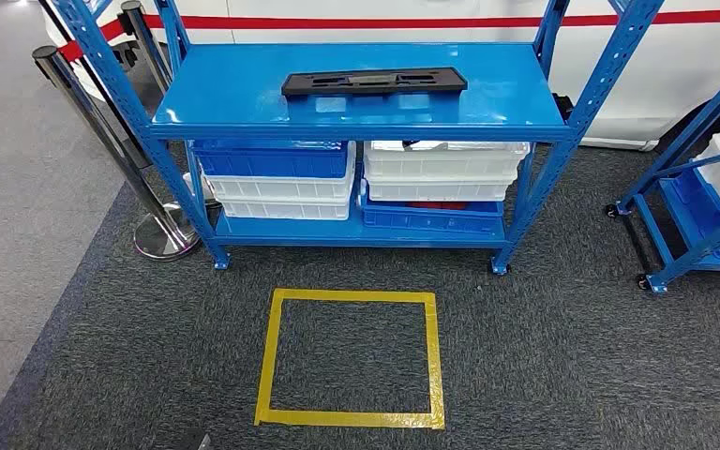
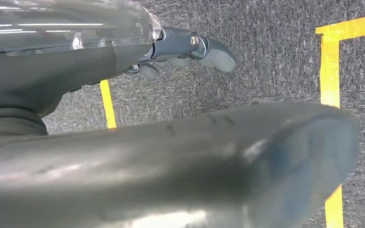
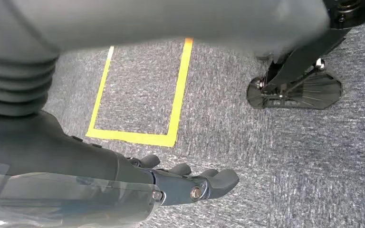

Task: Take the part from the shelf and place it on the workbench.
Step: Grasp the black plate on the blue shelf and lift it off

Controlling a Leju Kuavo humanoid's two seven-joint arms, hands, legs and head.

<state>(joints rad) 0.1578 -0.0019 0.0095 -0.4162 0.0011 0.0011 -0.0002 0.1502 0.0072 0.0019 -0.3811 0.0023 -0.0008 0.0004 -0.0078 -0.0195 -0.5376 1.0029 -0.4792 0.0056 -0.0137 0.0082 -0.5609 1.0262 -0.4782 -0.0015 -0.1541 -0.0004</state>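
Fingers of the left hand (image 2: 190,50) reach out loosely over grey carpet (image 2: 266,52) and hold nothing, apart from one another as far as the wrist view shows. Those of the right hand (image 3: 190,183) lie side by side, slightly curled, also holding nothing above the carpet. At upper centre of the head view, the black part (image 1: 373,82) lies flat on the top board of the blue shelf (image 1: 244,94). Blue and white bins (image 1: 281,183) sit below it, and a yellow tape square (image 1: 349,358) marks the floor in front.

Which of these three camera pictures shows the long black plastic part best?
The head view: the long black plastic part lies whole on the blue metal shelf's top level. Both wrist views face the grey carpet and yellow tape instead.
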